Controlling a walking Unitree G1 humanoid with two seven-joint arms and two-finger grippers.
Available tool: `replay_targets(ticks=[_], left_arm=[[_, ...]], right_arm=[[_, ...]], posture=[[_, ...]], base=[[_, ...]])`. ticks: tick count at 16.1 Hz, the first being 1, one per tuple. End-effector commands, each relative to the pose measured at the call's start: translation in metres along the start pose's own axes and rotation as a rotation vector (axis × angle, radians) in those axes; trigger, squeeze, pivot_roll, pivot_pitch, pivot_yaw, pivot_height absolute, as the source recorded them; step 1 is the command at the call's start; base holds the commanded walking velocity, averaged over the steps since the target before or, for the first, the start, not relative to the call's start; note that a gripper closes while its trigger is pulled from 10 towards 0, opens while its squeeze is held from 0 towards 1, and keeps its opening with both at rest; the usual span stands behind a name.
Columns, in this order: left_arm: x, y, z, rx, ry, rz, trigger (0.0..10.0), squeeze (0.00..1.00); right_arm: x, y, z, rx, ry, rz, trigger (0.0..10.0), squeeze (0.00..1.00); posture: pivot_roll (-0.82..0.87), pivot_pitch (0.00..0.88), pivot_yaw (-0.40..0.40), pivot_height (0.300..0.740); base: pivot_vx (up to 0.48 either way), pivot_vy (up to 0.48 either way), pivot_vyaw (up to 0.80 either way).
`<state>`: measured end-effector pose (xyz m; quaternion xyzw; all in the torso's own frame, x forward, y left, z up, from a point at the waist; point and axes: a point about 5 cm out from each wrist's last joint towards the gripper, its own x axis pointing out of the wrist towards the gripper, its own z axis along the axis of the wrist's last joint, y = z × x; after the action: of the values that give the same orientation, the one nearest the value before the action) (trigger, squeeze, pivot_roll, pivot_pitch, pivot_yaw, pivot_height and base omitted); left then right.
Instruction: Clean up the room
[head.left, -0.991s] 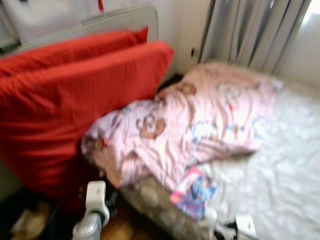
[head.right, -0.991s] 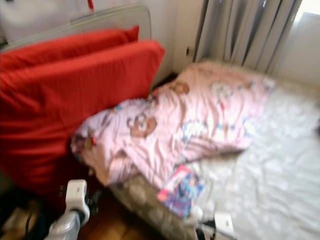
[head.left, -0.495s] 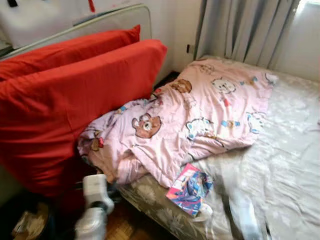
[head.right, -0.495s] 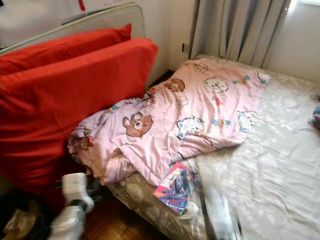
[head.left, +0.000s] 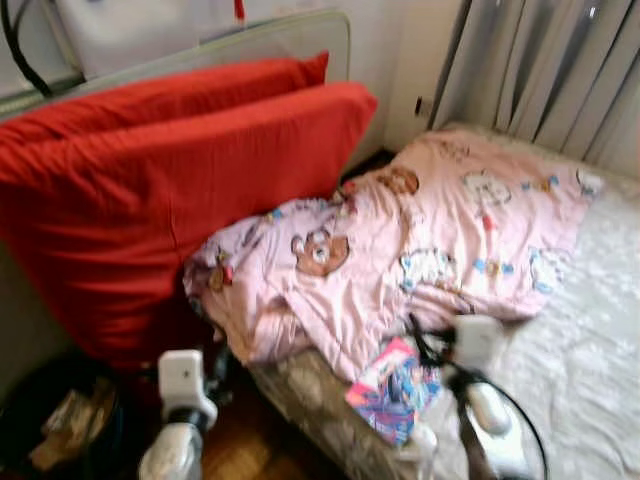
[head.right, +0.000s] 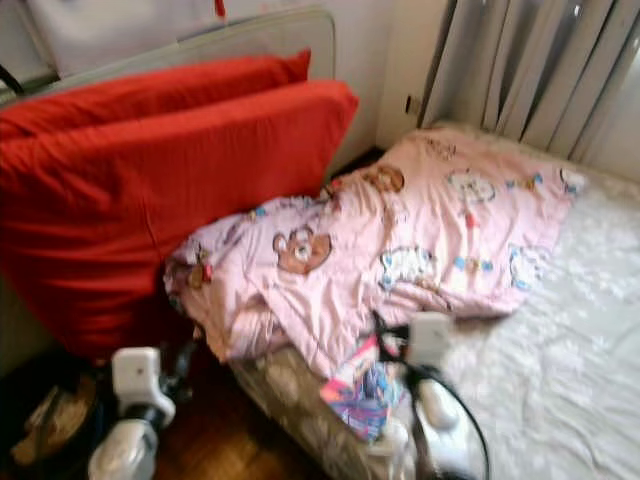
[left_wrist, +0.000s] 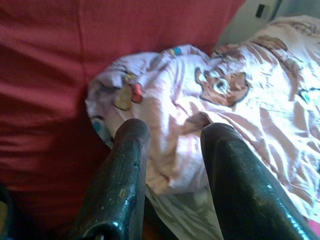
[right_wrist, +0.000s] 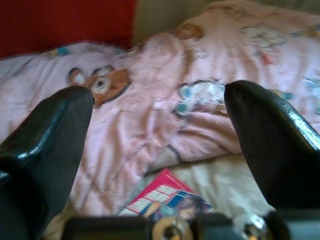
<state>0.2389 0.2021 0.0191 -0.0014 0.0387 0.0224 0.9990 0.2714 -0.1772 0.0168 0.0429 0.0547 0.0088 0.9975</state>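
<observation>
A crumpled pink blanket (head.left: 400, 250) printed with bears lies across the bed's near corner. A pink and blue comic book rests on the pale sheet (head.left: 590, 340) at the mattress edge, just below the blanket. My right arm (head.left: 478, 345) reaches over the bed beside the comic book. In the right wrist view my right gripper (right_wrist: 157, 95) is open wide, with the comic book and blanket (right_wrist: 150, 115) ahead of it. My left arm (head.left: 185, 395) stays low beside the bed. My left gripper (left_wrist: 175, 130) is open and holds nothing, facing the blanket's bunched end (left_wrist: 225, 100).
Two big red cushions (head.left: 170, 190) lean against a pale headboard (head.left: 300, 35) left of the bed. A dark bin (head.left: 60, 430) with scraps sits on the wooden floor (head.left: 250, 450) at the lower left. Grey curtains (head.left: 540, 70) hang behind the bed.
The camera has shifted slightly. My right arm has risen from the bottom edge and now reaches over the mattress next to the comic book. The left arm has barely moved.
</observation>
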Motion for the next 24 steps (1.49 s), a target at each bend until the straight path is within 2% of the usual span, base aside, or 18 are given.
replay_targets(ticks=[1, 4, 10, 12, 15, 22, 24], left_arm=[[-0.002, 0.000, 0.004, 0.023, -0.012, -0.018, 10.0, 0.00], [-0.003, -0.002, 0.012, 0.025, -0.029, -0.027, 10.0, 0.00], [0.003, -0.001, 0.032, 0.041, -0.067, -0.052, 10.0, 0.00], [0.003, -0.001, 0.033, 0.039, -0.054, -0.053, 10.0, 0.00], [0.004, -0.003, 0.033, 0.038, -0.046, -0.060, 10.0, 0.00], [0.005, -0.006, 0.035, 0.024, -0.035, -0.061, 10.0, 0.00], [0.005, -0.007, 0.037, 0.023, -0.036, -0.064, 10.0, 0.00]], right_arm=[[-0.007, -0.001, 0.000, 0.013, -0.022, -0.034, 10.0, 0.00], [-0.008, 0.004, 0.004, 0.007, -0.037, -0.033, 10.0, 0.00], [0.003, 0.011, 0.016, -0.041, -0.034, -0.006, 10.0, 0.00], [0.003, 0.009, 0.014, -0.056, 0.002, -0.011, 10.0, 0.00], [0.001, 0.011, 0.014, -0.056, -0.006, 0.003, 10.0, 0.00], [0.002, 0.018, 0.012, -0.067, 0.026, 0.028, 10.0, 0.00], [0.000, 0.020, 0.012, -0.069, 0.024, 0.049, 10.0, 0.00]], posture=[[0.01, 0.000, -0.038, 0.740], [0.01, 0.000, -0.034, 0.740], [0.00, 0.000, -0.027, 0.740], [-0.01, 0.000, -0.022, 0.726], [-0.02, 0.000, -0.020, 0.697], [-0.02, 0.014, -0.023, 0.697], [-0.02, 0.020, -0.023, 0.684]], base=[[0.000, 0.000, 0.00], [0.000, 0.000, 0.00], [0.000, 0.000, 0.00], [0.000, 0.000, 0.00], [0.000, 0.000, 0.00], [0.000, 0.000, 0.00], [0.000, 0.000, 0.00]])
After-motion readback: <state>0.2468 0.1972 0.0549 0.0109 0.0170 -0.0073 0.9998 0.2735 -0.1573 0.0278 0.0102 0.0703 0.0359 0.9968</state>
